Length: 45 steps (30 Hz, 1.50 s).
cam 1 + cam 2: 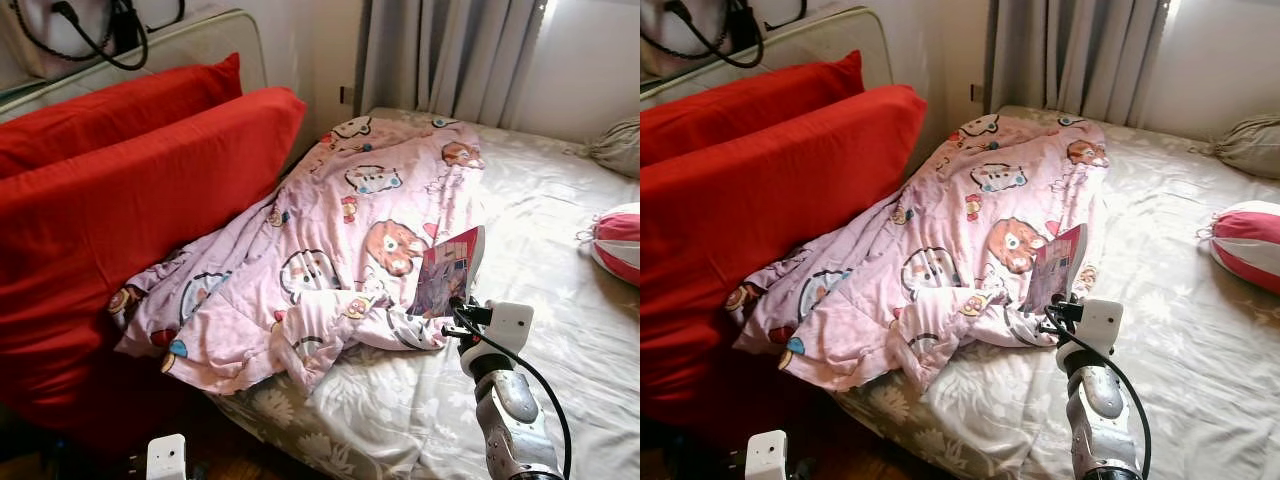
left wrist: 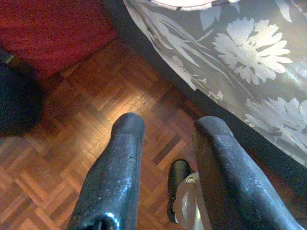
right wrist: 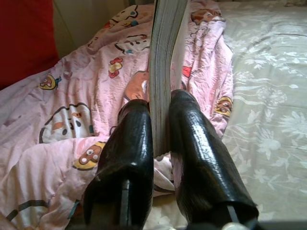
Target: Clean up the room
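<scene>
Beside the bed, the idle left gripper [image 2: 163, 158] hangs parted over parquet [image 2: 57, 158], while red pillows [image 1: 130, 200] and a pink cartoon blanket [image 1: 330, 250] crowd the mattress [image 1: 560, 280]. Right gripper [image 3: 160, 124] clamps a book [image 1: 448, 270] upright above the blanket; setting it down on the bedsheet likely comes next.

Silver right arm [image 1: 512, 420], white wrist block, looped black cable; glossy black claw fingers [image 3: 127, 158].

A rumpled pink cartoon-print blanket [image 1: 340, 250] covers the bed's left half, with 2 big red cushions [image 1: 120, 200] walling that side. The grey floral bedsheet [image 1: 540, 230] lies flat towards a striped red-and-white pillow [image 1: 618, 242].
</scene>
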### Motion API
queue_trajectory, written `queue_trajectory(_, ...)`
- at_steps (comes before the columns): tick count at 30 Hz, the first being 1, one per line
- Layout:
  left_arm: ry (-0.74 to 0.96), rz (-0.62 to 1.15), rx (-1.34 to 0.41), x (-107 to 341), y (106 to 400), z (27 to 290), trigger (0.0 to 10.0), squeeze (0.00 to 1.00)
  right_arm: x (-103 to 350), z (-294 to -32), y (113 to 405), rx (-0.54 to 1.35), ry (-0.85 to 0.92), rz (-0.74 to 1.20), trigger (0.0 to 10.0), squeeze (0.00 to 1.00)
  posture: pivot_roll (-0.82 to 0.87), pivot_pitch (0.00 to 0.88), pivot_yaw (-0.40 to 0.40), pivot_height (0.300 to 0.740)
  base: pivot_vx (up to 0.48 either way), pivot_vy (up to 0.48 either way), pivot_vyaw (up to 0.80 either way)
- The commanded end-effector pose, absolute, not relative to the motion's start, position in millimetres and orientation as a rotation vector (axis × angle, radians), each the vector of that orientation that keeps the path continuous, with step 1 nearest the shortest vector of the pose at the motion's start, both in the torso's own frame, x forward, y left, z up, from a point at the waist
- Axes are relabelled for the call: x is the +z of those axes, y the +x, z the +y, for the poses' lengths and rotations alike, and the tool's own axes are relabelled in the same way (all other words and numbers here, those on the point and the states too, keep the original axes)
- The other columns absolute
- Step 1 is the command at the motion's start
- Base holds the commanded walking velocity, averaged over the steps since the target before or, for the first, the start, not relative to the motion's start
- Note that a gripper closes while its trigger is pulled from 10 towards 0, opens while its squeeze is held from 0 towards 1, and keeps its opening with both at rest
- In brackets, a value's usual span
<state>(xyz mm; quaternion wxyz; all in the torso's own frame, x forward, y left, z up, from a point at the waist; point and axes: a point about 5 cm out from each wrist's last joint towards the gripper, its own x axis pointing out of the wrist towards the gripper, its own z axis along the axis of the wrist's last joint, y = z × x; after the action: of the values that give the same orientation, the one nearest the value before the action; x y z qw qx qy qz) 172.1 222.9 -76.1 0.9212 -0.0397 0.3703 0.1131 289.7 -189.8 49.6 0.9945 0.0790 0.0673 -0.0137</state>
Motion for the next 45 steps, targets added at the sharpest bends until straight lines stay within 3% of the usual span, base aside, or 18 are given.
queue_trajectory(1, -0.053, 0.778, 0.230, -77, 168, 227, 10.0, 0.00, 54, -187, 292, -0.019, 0.160, 0.117, 10.0, 0.00, 0.05, 0.000, 0.032, 0.740, 0.000, 0.000, -0.76)
queue_trajectory(9, 0.001, 0.785, 0.179, -78, 170, 222, 10.0, 0.00, 54, -187, 293, -0.021, 0.159, 0.118, 10.0, 0.00, 0.05, 0.000, 0.034, 0.740, 0.000, -0.336, -0.76)
queue_trajectory(28, 0.005, 0.788, 0.167, -78, 171, 221, 10.0, 0.00, 52, -185, 292, -0.019, 0.159, 0.118, 10.0, 0.00, 0.05, 0.000, 0.037, 0.740, 0.000, 0.000, -0.73)
queue_trajectory(45, 0.022, 0.802, 0.140, -79, 170, 218, 10.0, 0.00, 38, -181, 287, 0.027, 0.137, 0.198, 10.0, 0.00, 0.05, 0.000, 0.043, 0.740, 0.000, -0.149, 0.00)
